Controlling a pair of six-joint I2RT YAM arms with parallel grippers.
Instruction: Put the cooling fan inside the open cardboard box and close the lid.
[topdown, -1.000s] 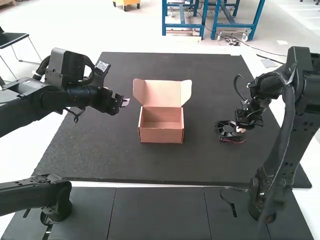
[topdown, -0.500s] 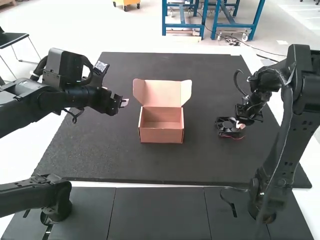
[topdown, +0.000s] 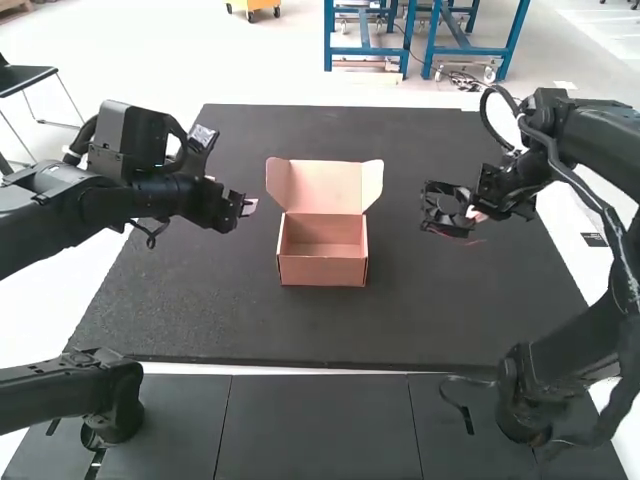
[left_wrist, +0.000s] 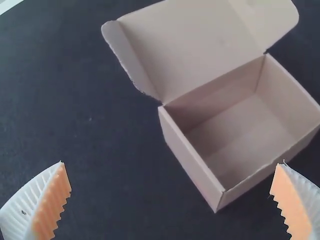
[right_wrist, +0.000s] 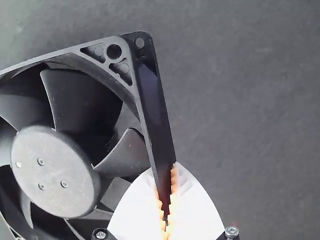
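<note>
My right gripper (right_wrist: 166, 202) is clamped on one edge of the cooling fan (topdown: 443, 208), holding it roughly flat off the mat (topdown: 200, 300), to the right of the cardboard box (topdown: 322, 245). The box is empty, its lid (topdown: 324, 186) standing open. My left gripper (topdown: 246, 204) hangs with fingers apart on the box's other side. Placing the fan and closing the lid are both left to do.
</note>
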